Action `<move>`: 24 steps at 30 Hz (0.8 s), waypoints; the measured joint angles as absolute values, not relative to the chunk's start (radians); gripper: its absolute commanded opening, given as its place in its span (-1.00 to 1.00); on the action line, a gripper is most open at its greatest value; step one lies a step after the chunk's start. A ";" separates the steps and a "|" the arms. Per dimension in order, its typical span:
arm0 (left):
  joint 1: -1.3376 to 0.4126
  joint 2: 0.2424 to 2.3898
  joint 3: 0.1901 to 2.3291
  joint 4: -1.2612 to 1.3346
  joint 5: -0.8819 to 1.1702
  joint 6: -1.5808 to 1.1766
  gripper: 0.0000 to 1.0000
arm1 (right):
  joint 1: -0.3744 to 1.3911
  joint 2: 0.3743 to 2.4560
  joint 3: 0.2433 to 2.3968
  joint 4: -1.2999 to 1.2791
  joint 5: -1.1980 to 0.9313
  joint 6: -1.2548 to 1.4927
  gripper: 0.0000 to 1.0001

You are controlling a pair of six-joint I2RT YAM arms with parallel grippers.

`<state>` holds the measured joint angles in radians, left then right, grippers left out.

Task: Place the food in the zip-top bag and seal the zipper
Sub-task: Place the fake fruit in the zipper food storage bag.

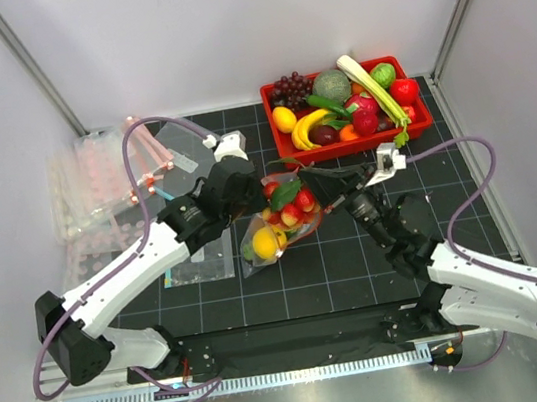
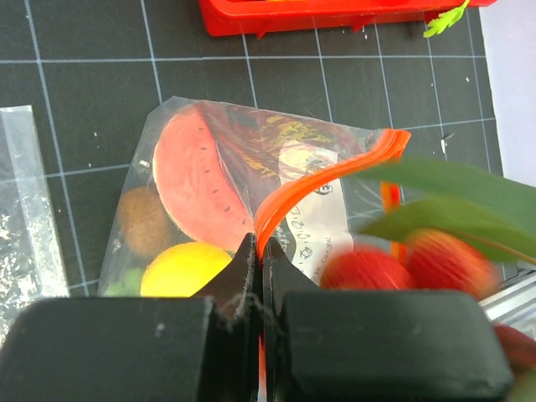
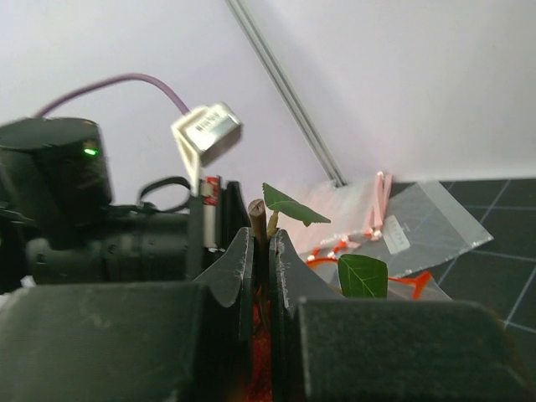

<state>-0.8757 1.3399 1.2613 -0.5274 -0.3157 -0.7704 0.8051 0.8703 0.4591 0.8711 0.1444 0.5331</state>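
Note:
The clear zip-top bag (image 1: pixel 275 228) lies mid-table with food inside. In the left wrist view a red watermelon wedge (image 2: pixel 199 188), a yellow round fruit (image 2: pixel 184 270) and a small dark-orange piece (image 2: pixel 141 221) show through the plastic. My left gripper (image 2: pixel 258 244) is shut on the red-orange zipper (image 2: pixel 335 174), lifting one side of the mouth. From the right, my right gripper (image 3: pixel 261 239) is shut on the brown stem (image 3: pixel 257 214) of a leafy red fruit sprig (image 1: pixel 294 205), which hangs at the bag's mouth. The sprig's red fruits (image 2: pixel 368 270) look blurred beside the zipper.
A red tray (image 1: pixel 361 144) at the back right holds grapes (image 1: pixel 290 88), a celery stalk (image 1: pixel 372 84) and other toy produce. Spare clear bags with pink strips (image 1: pixel 103 175) are piled at the left, and one lies flat (image 1: pixel 202 263) near the left arm.

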 measured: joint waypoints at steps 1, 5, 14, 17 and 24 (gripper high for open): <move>-0.874 1.330 1.258 -0.528 -0.314 -0.770 -0.99 | 0.805 0.892 0.458 0.877 0.146 0.533 -0.98; -0.862 1.293 1.246 -0.533 -0.314 -0.767 -0.99 | 0.805 0.946 0.443 0.889 0.151 0.531 -0.98; -0.854 1.247 1.233 -0.535 -0.314 -0.751 -0.99 | 0.805 0.956 0.441 0.887 0.169 0.465 -0.98; -0.854 1.247 1.232 -0.535 -0.314 -0.751 -0.99 | 0.817 0.954 0.443 0.857 0.170 0.439 -0.98; -0.854 1.247 1.232 -0.536 -0.314 -0.749 -0.99 | 0.871 0.988 0.444 0.838 0.186 0.385 -0.98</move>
<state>-0.8539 1.2472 1.2316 -0.5362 -0.3138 -0.7494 0.8715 0.9878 0.4438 0.8379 0.1856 0.3847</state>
